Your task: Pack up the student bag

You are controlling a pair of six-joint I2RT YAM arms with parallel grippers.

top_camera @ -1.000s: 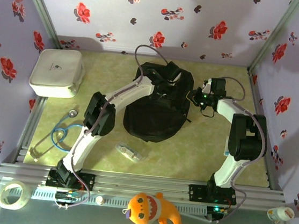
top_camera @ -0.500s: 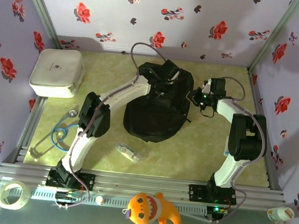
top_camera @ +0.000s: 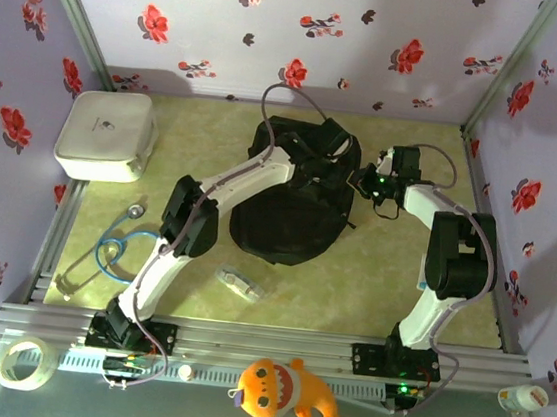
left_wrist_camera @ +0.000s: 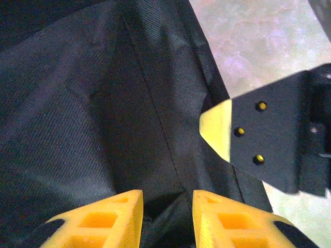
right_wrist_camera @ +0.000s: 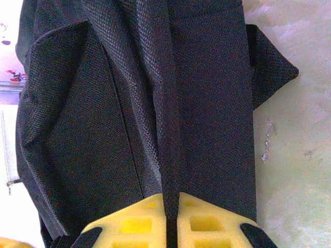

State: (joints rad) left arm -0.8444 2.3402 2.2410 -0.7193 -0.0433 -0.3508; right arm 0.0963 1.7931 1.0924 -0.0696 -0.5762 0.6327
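Note:
The student bag [top_camera: 289,205] is a large black fabric backpack lying in the middle of the table. My left gripper [top_camera: 334,142] hovers over its far right part. In the left wrist view it [left_wrist_camera: 168,217] stands open, with a fold of the bag's fabric [left_wrist_camera: 103,103] below the gap and nothing clamped. My right gripper [top_camera: 364,183] is at the bag's right edge. It [right_wrist_camera: 170,212] is shut on the edge of the bag's opening. One yellow fingertip of the right gripper [left_wrist_camera: 217,126] shows in the left wrist view, close to the bag's edge.
A white hard case [top_camera: 106,134] sits at the back left. A stethoscope [top_camera: 113,250] lies at the left edge, and a small clear packet [top_camera: 240,285] lies in front of the bag. An orange plush toy [top_camera: 283,390], a tape roll [top_camera: 25,361] and a white bottle [top_camera: 524,398] rest by the front rail.
My left gripper has shifted to the right over the bag's far end, towards the right gripper. The right arm and the bag's edge in it have not moved.

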